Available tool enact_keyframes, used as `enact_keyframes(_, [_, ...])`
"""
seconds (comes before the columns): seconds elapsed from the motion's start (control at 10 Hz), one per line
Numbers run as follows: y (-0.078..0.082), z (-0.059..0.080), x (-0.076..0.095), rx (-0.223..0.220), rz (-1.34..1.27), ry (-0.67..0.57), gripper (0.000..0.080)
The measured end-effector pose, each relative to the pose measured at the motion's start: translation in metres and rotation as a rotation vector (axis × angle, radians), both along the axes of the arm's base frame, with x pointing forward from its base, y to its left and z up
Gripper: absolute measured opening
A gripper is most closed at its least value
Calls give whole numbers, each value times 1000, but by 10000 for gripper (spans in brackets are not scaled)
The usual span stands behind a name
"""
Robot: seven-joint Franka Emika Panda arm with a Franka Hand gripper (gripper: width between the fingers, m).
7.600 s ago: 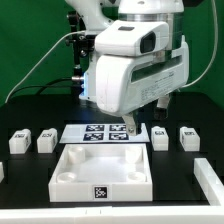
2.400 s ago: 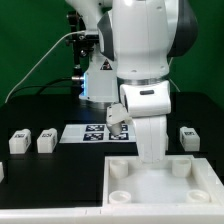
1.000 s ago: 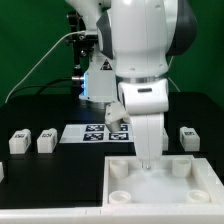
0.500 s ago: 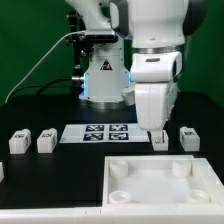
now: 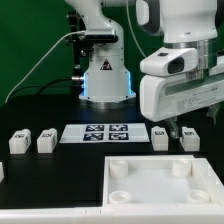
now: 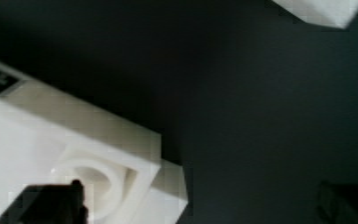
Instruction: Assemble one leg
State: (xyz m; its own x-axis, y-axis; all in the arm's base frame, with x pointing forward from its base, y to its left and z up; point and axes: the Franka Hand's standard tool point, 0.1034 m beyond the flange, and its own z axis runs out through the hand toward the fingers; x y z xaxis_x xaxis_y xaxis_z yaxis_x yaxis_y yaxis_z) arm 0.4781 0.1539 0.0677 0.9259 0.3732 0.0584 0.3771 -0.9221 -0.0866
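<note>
Several small white legs with black-and-white tags stand on the black table: two at the exterior view's left (image 5: 18, 141) (image 5: 46, 141) and two at its right (image 5: 160, 138) (image 5: 189, 137). My gripper (image 5: 173, 127) hangs at the rightmost leg, just beyond the far right corner of the white tray (image 5: 150, 190). In the wrist view my gripper (image 6: 202, 205) is open and empty, with its dark fingertips (image 6: 48, 205) wide apart. One fingertip is over the tray's corner socket (image 6: 108, 168). One leg (image 6: 336, 10) shows at the picture's edge.
The marker board (image 5: 98, 132) lies flat between the two pairs of legs, behind the tray. The robot's base (image 5: 104, 75) and cables stand at the back. The tray fills the front right of the table.
The arm has swung from the tray's far edge to the exterior view's right and come down slightly. The tray and the legs have not moved in the last second.
</note>
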Motion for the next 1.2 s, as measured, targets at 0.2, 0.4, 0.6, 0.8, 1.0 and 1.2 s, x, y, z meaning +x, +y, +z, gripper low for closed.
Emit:
enact_keyframes(0.2, [2, 0, -1, 14, -192, 24, 649])
enact_keyframes(0.4, [6, 0, -6, 0, -222, 78, 649])
enact_keyframes(0.6, [29, -1, -26, -39, -272, 179, 649])
enact_keyframes(0.8, [33, -3, -21, -86, -301, 361, 649])
enact_keyframes(1.0, [27, -9, -35, -146, -284, 554, 649])
enact_keyframes(1.2, [24, -9, -40, -199, -259, 738, 649])
